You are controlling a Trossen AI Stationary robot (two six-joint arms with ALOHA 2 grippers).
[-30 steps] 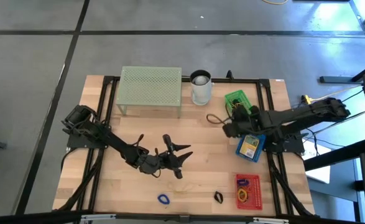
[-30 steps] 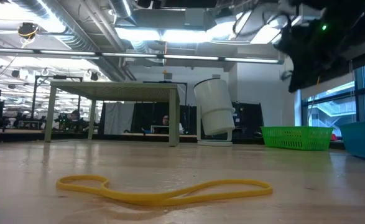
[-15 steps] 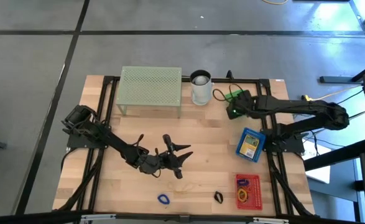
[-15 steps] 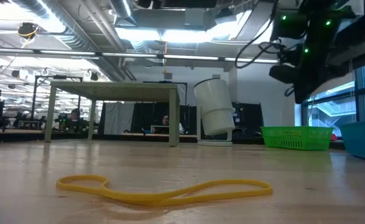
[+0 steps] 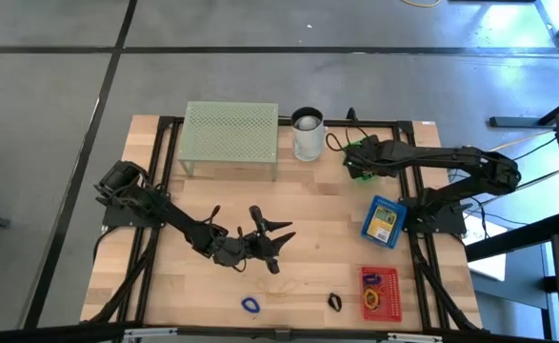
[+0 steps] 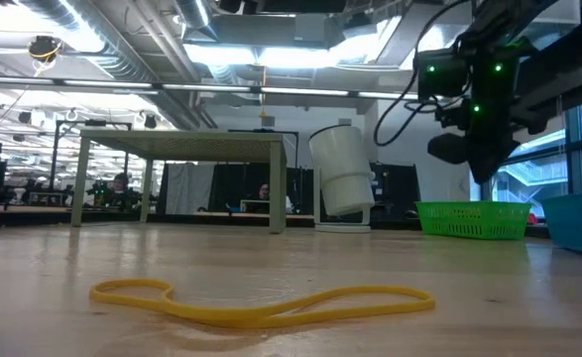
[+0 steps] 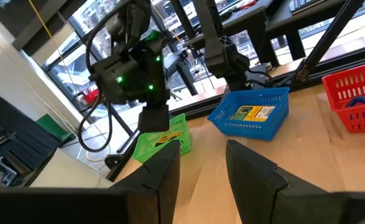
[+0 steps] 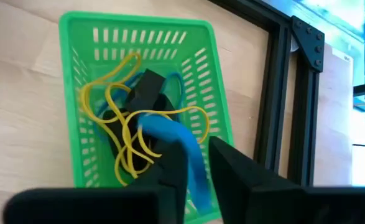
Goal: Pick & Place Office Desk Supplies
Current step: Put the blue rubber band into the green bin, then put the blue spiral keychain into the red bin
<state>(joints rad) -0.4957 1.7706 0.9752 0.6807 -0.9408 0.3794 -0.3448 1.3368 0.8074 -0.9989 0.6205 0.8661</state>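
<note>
My right gripper (image 5: 355, 160) hovers over the green basket (image 8: 138, 37) at the table's far right and is opening to let go of a blue rubber band (image 8: 170, 134). The basket holds yellow rubber bands (image 8: 123, 134) and a black binder clip (image 8: 148, 90). My left gripper (image 5: 277, 238) waits open above the middle of the table. A yellow rubber band (image 6: 261, 302), another blue band (image 5: 249, 305) and a black clip (image 5: 335, 302) lie flat near the near edge. My right gripper releases the blue rubber band from between its two fingers (image 8: 232, 171), coming from above and pointing down into the green basket. One stretch (image 8: 191, 165) runs up between the fingers. Its free end (image 8: 151, 124) reaches down onto the bands in the basket.
A pale green mesh stand (image 5: 231, 138) and a white cup (image 5: 308, 133) stand at the far edge. A blue basket (image 5: 384, 221) with a yellow card pack and a red basket (image 5: 379, 291) sit on the right. Black frame rails (image 5: 403, 171) run beside the green basket.
My right gripper has moved from beside the blue basket toward the table's far edge and now stands over the green basket, lower in the low view. My left arm has kept still.
</note>
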